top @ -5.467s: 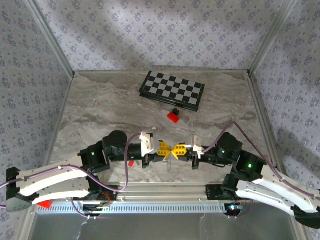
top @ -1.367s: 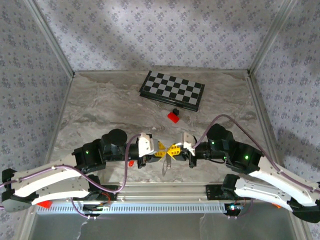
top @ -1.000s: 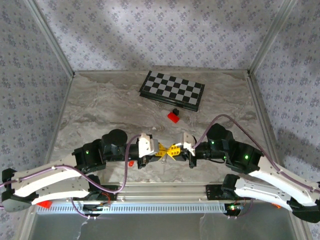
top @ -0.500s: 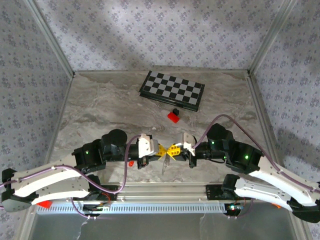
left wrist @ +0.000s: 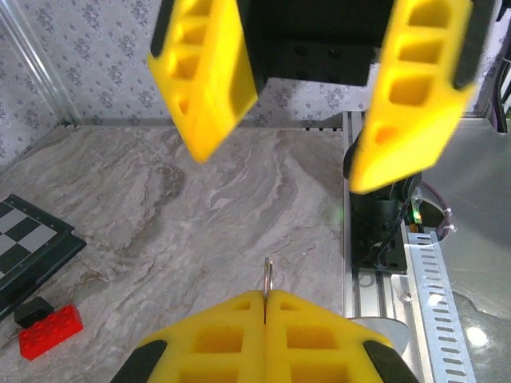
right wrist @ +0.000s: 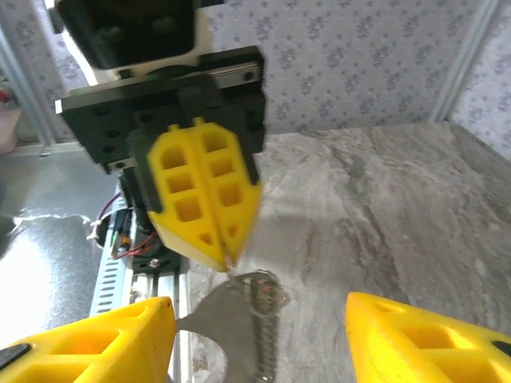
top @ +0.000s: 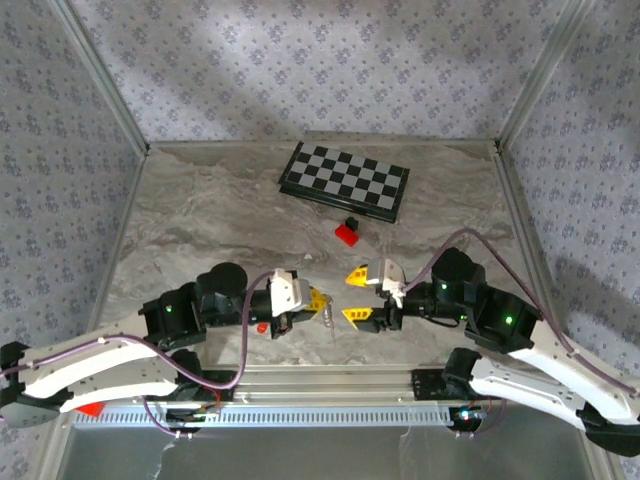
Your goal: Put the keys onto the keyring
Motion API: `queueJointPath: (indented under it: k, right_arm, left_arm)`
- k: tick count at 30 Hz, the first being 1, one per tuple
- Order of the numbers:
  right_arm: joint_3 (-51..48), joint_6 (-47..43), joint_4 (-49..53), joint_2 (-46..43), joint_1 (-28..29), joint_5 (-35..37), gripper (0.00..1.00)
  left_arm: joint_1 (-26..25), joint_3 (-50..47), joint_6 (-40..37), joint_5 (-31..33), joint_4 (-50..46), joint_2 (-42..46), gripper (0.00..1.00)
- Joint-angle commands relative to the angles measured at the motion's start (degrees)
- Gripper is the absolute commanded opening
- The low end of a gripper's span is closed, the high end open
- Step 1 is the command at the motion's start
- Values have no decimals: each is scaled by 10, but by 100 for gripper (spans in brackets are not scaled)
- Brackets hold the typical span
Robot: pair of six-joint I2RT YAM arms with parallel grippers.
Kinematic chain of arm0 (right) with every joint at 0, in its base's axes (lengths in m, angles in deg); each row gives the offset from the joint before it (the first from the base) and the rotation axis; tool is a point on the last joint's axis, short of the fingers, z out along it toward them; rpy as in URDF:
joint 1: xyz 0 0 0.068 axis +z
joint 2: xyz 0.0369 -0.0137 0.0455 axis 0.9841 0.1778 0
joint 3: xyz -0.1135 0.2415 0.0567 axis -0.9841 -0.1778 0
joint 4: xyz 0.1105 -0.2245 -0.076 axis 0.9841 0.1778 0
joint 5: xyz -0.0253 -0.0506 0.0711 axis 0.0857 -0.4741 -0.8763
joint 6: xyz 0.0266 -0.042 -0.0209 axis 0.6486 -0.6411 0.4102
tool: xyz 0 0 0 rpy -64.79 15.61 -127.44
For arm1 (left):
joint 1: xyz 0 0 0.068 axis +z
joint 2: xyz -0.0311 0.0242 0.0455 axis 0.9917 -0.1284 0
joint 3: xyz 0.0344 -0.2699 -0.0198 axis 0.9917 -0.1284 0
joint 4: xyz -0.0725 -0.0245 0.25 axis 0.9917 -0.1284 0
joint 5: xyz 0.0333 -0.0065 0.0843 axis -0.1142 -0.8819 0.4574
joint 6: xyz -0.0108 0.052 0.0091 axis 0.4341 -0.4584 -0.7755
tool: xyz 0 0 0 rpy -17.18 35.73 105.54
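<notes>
The left hand (top: 318, 300) is pressed together on the top of the keyring (right wrist: 263, 335), over the near middle of the surface (top: 200, 230), just ahead of the rail the arms are bolted to. From the right wrist you can see why it grips so high. Only the little top loop is caught at the fingertips, so the beaded chain hangs straight down, free and easy to reach from the side. A flat silvery tab (right wrist: 209, 319) hangs beside the chain. It could be a key blade or a tag, I can't tell which.

The right hand (top: 357, 296) faces the left one tip to tip, just to its right, with its yellow fingers spread wide. One finger is toward the far side and one toward the near side, and nothing is between them. The chain hangs in line with that gap but doesn't touch either finger. To me that looks like one hand holding the ring steady while the other is free to work on it or fetch something.

A small red thing lies on the surface just left of the left hand, half under the arm. It is probably a key (top: 262, 327), not on the ring, though it is too small to be sure. The larger red block (top: 346, 235) with its black piece sits well apart toward the far side, near the chessboard (top: 345, 180), and has no part in this. I'd guess the open hand goes for that key next. Because the key is tiny and tucked under the left arm, picking it up looks fiddly.
</notes>
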Motion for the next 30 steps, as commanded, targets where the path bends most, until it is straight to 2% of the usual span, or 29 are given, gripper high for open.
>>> queueJointPath:
  k: [1,6,10,16,22,30]
  right_arm:
    - [-3,39,-3,2,-32,13,62]
    - [-7,83,-15,38,-84,-9,74]
    - [-16,117,-40,91,-106,-2,80]
    - [-40,163,-124,191,-110,5,81]
    - [-53,179,-192,309,-107,-27,80]
    - [-52,130,-291,465,-69,-97,74]
  left_arm:
    - [0,-3,12,15,23,20,0]
    - [-1,-23,24,36,25,44,0]
    - [-1,-45,33,39,25,74,0]
    - [-1,-79,44,28,28,133,0]
    - [-1,-95,43,37,4,182,0]
    - [-2,-83,38,31,-22,205,0]
